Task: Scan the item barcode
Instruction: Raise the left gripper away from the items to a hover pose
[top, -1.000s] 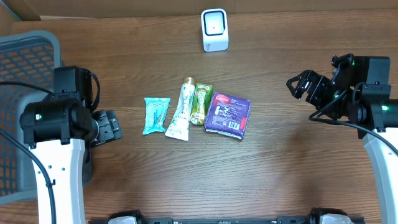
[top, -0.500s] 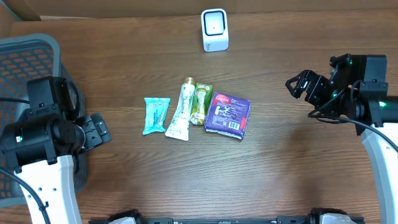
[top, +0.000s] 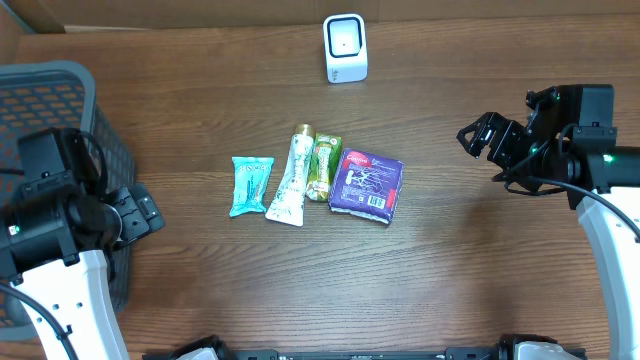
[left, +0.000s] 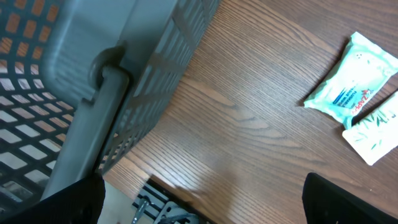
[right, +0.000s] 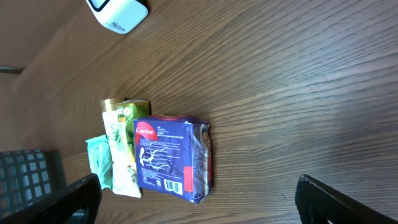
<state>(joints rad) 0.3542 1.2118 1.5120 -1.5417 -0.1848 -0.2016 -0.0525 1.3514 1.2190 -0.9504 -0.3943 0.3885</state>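
Purple pack (top: 367, 184) flat on table (top: 450, 280).

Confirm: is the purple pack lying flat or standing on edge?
Flat: the purple pack lies broad face up on the table, its barcode showing.

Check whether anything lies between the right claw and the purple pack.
Nothing visible does. Only bare table lies between the open right claw and the purple pack.

Basket (top: 45, 70) cut by left edge; scanner (right: 121, 14) cropped at top in right wrist view only; purple pack (top: 367, 185) print illegible.
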